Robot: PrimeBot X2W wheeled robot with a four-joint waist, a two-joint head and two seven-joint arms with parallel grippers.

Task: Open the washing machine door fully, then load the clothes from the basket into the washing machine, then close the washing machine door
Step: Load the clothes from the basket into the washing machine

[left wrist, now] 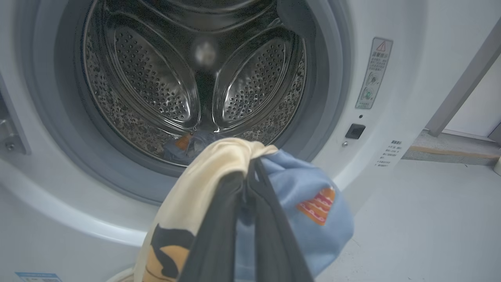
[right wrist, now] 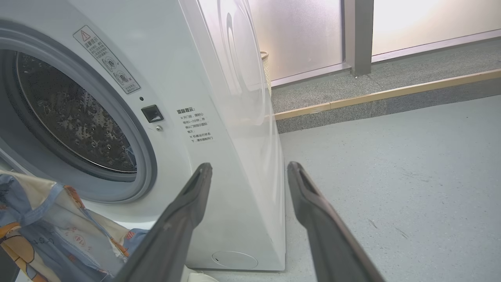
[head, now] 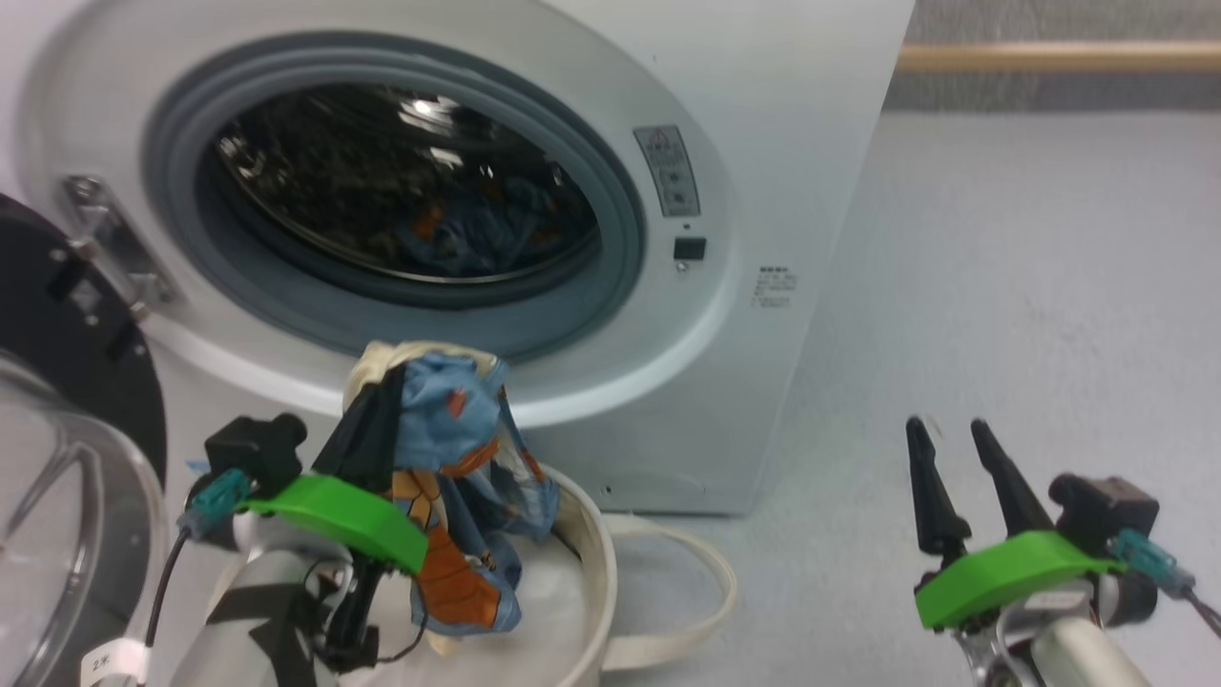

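The washing machine point(head: 811, 143) stands at the back, the washing machine door point(head: 67, 324) swung out at its left. The basket point(head: 596, 563) sits on the floor point(head: 1030, 286) just before the machine's front, below the drum point(head: 315, 172) opening. The clothes point(head: 458, 448) hang from the left gripper point(left wrist: 250, 168) above the basket, before the opening's lower rim. Inside the drum lies another piece point(head: 477, 239). The right gripper point(head: 946, 425) hovers over the floor at the right, well apart from the basket

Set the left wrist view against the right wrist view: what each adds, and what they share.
Left wrist view: the drum paddles, a blue label sticker, the left gripper shut on the clothes. Right wrist view: the open right gripper, the wooden floor strip, frosted panels. Both: the washing machine, its grey ring and warning sticker, the clothes.
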